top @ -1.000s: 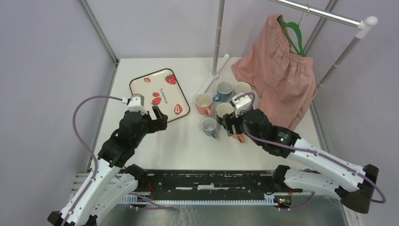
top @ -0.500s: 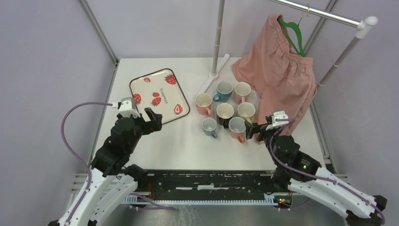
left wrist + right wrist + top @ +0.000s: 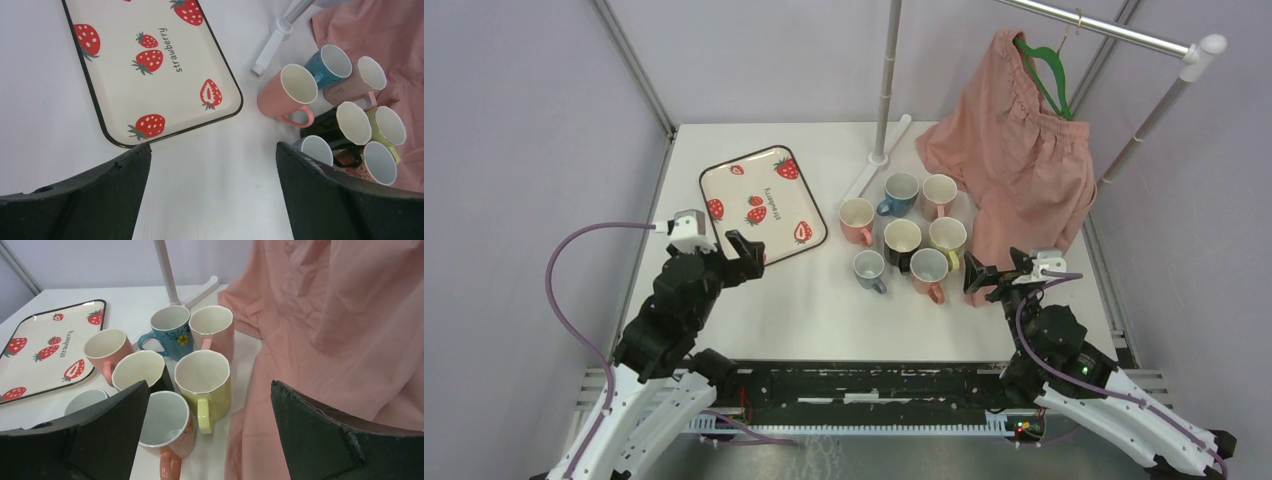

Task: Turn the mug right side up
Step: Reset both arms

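Several mugs stand in a cluster at mid-table, all mouth up. The nearest is an orange mug (image 3: 929,268) (image 3: 167,425), upright with its handle toward the near edge, beside a yellow mug (image 3: 947,235) (image 3: 202,375). My right gripper (image 3: 996,272) (image 3: 209,385) hangs open just right of the orange mug, apart from it, with nothing between its fingers. Over bare table left of the cluster, my left gripper (image 3: 742,250) (image 3: 213,147) is open and empty, near the tray's corner.
A strawberry-print tray (image 3: 724,180) (image 3: 100,120) lies at the left. A clothes rack pole (image 3: 886,80) stands behind the mugs. A pink garment (image 3: 1024,150) (image 3: 340,340) hangs down onto the table at the right, close beside the mug cluster.
My right gripper opened, left the orange mug standing upright and pulled back to the right. The left arm drew back slightly to the left.
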